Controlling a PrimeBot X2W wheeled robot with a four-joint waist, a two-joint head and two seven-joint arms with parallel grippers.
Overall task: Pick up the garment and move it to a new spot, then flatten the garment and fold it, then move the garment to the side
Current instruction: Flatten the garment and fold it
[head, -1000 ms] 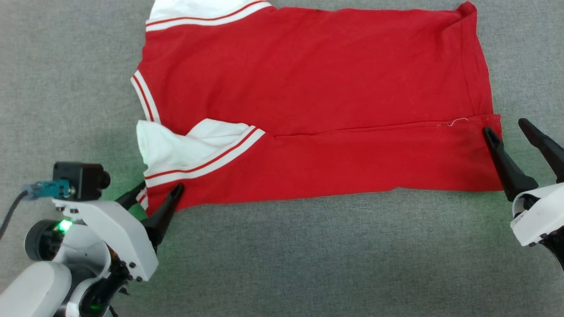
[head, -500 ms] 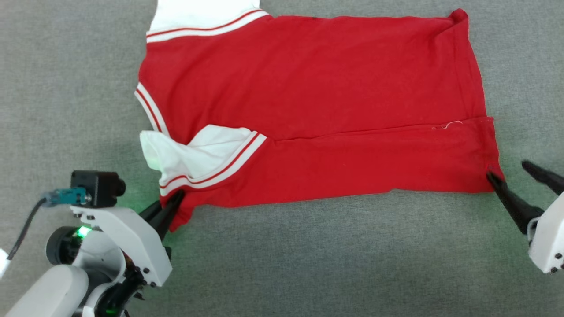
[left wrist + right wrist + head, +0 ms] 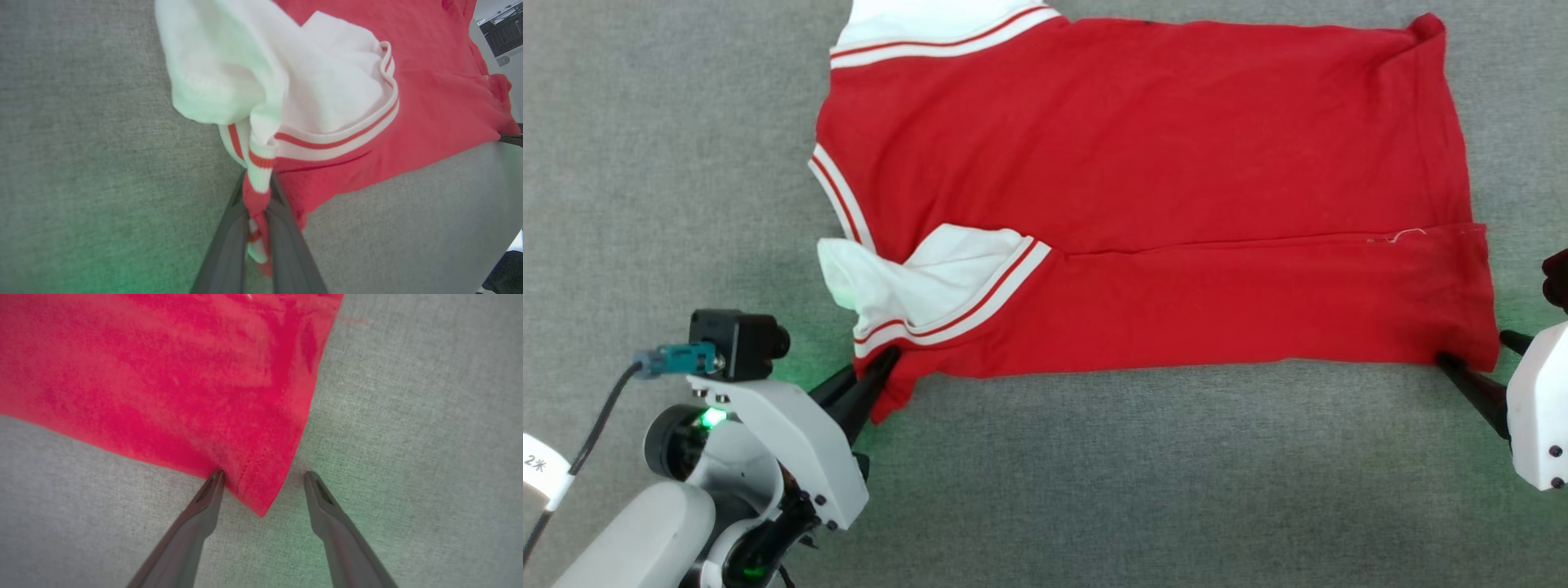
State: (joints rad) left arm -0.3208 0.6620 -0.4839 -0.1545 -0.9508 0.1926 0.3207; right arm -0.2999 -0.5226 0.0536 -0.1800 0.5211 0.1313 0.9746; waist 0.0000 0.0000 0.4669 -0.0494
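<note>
grey woven fabric surface (image 3: 1094, 490), flat, evenly lit; faint green glow (image 3: 90, 265) tinting patches of it.

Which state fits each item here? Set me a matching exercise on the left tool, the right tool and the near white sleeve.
Items:
1. left tool
2. right tool
3. near white sleeve

States:
a. open, astride a garment corner
b. bunched up, not flat
c. shut on the garment's striped edge

Pairs: 1-c; 2-a; 3-b

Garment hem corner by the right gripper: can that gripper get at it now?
Likely yes: the right gripper is open, straddling the garment at that corner, with nothing in the way.
</note>
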